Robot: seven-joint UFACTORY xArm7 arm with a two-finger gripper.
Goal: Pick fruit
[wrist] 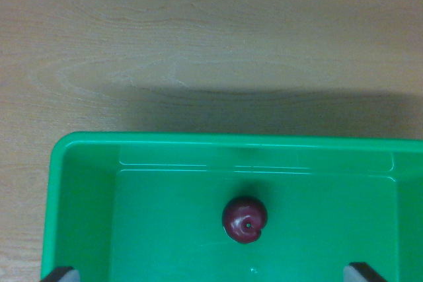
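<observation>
1. While the wooden table (198,37) fills the upper half of the wrist view, one green bin (86,183) takes up the lower half.
2. One dark red fruit (244,219) sits alone on the bin floor, near its middle.
3. Two fingertips of the gripper (211,274) show at the bottom corners, set wide apart and holding nothing.

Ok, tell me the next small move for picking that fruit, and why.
Probably descend straight down: the dark red fruit sits in the green bin roughly midway between the two fingers at the bottom corners, which stand wide apart and not yet around it.
</observation>
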